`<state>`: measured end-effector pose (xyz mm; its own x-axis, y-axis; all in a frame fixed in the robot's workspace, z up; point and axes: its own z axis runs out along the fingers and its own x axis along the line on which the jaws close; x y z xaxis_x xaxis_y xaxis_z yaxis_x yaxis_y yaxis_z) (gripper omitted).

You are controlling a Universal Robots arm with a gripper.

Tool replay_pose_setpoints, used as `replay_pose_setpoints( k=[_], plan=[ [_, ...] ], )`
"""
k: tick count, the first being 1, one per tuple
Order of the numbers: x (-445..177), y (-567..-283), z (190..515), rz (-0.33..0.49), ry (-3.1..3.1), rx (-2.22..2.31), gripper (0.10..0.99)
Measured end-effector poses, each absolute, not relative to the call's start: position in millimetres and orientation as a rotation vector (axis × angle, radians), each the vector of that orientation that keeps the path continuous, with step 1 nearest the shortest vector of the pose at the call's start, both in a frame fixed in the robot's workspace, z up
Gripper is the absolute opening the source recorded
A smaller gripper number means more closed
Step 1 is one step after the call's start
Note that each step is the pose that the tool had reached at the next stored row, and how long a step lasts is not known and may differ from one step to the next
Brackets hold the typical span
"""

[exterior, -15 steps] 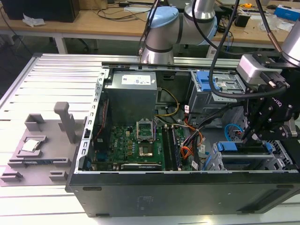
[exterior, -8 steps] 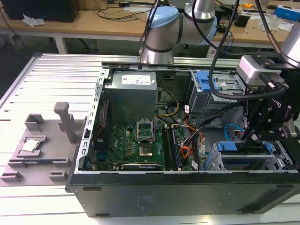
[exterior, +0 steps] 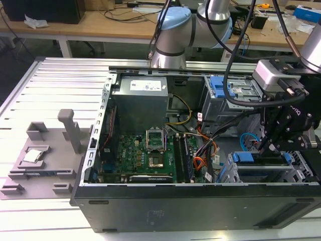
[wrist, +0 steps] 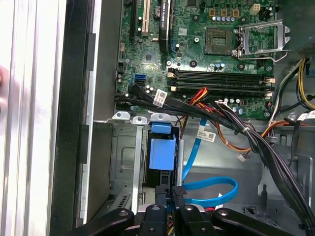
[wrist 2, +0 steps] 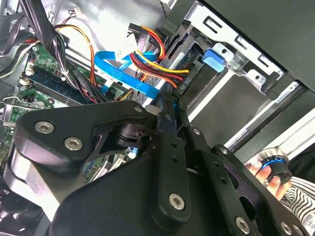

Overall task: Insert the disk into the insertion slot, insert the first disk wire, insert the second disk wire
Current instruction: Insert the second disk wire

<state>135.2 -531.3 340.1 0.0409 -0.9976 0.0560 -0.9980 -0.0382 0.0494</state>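
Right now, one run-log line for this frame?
stage: disk wire insertion | gripper: shut on wire connector at rear of disk | disk: seated in insertion slot | blue cable: running into gripper

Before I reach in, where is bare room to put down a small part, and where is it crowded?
Free: the ribbed metal table between the grey fixture and the computer case. Crowded: the drive cage corner, where the gripper sits among blue cables and the wire bundle.

Pincer [wrist: 170, 196] matt black metal; blue plastic carrier [wrist: 162, 153] smooth; drive cage [wrist: 123, 157] dull grey sheet metal.
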Motion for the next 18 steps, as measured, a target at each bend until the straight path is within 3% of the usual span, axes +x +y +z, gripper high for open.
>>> replay_pose_setpoints(
  k=[18],
  plan=[
    [135.3, -530.8, 346.7, 0.009, -2.093, 2.245, 0.161]
  ],
)
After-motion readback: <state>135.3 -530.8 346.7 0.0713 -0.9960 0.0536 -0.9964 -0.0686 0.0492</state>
